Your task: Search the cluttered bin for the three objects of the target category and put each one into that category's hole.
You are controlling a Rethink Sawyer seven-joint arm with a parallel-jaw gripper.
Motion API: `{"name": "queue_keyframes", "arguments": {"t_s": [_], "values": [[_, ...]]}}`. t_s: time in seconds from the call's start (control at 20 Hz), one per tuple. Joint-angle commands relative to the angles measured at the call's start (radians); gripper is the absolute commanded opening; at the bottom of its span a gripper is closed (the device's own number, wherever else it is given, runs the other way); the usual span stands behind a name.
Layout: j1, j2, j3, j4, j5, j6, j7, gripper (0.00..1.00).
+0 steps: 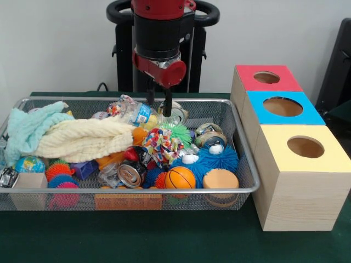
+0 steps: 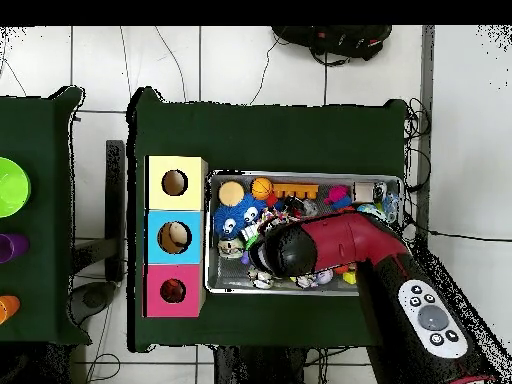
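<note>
We see pincer (image 1: 159, 99) low over far side of wire bin (image 1: 241, 142), fingers slightly apart, holding nothing we can confirm. Likely targets: cans (image 1: 130, 174) amid clutter. Risks: fingers snag plastic bottle (image 1: 133, 111) or cream towel (image 1: 85, 138); can rolls away.

The front view sits low and close across the table, facing the arm (image 1: 160, 41), with the bin (image 1: 248, 189) ahead of the jaws. The overhead view looks straight down from high up. Both share the bin (image 2: 212, 290) and boxes (image 1: 290, 159) (image 2: 176, 238).
</note>
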Motion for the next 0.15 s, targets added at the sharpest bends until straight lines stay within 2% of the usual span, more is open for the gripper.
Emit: {"name": "queue_keyframes", "arguments": {"t_s": [0.05, 0.15], "values": [[0.019, 0.048, -0.083, -0.088, -0.033, 0.003, -0.030, 1.00], [0.021, 0.051, -0.087, -0.093, -0.019, 0.011, -0.037, 1.00]]}}
